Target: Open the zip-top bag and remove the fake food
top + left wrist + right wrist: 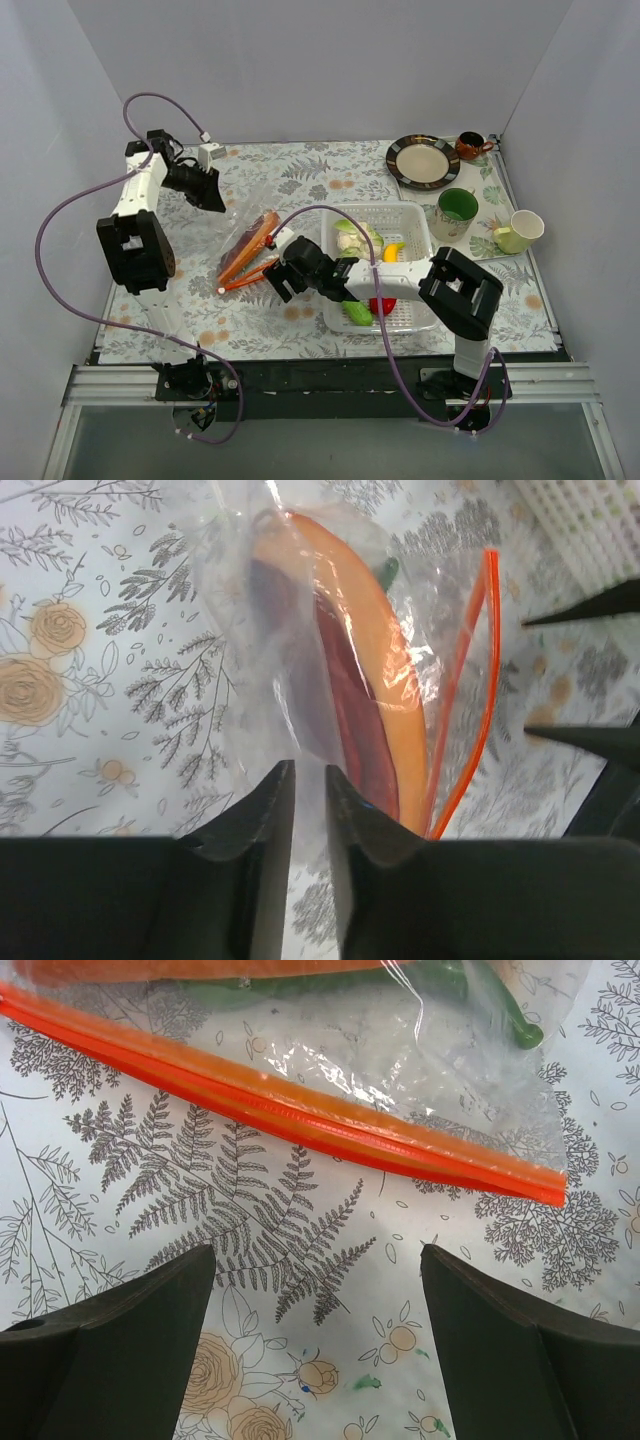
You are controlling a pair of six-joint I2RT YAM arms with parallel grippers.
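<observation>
The zip-top bag [330,660] may slip, since the left claw [307,775] at eleven o'clock holds nothing; the right claw [318,1260] is spread.

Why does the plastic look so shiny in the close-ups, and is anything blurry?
Left wrist view: white glare streaks the crinkled zip-top bag, slightly soft near the lens; the left gripper is a dark silhouette. Right wrist view: the orange zip strip is sharp, glints above it. Top view: evenly lit.
</observation>
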